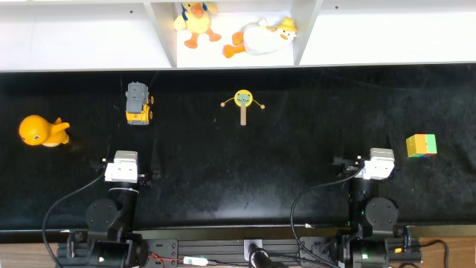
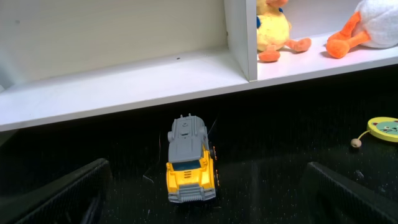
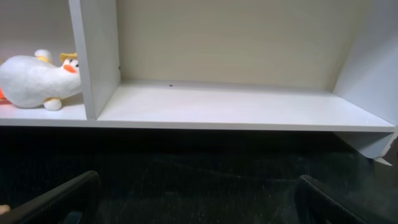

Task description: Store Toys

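Left end effector (image 1: 123,158) released, empty, facing toy truck (image 2: 189,162); right end effector (image 1: 377,157) released, empty, facing white shelf (image 3: 236,106).

Three ducks (image 1: 196,22) (image 1: 260,36) (image 1: 43,131), one truck (image 1: 138,103), rattle (image 1: 243,100), cube (image 1: 421,145)

A robot lab setup: black table (image 1: 282,171) with left arm (image 1: 119,205) and right arm (image 1: 370,205) mounted at its edge; trailing cables (image 1: 53,205); white shelf unit (image 1: 82,37) behind.

A bath duck (image 1: 42,131), truck (image 1: 138,103), rattle (image 1: 243,102) and cube (image 1: 421,145) lie left to right before the far shelf (image 1: 89,45), whose middle compartment holds a plush duckling (image 1: 196,21) left of a plush goose (image 1: 262,37).
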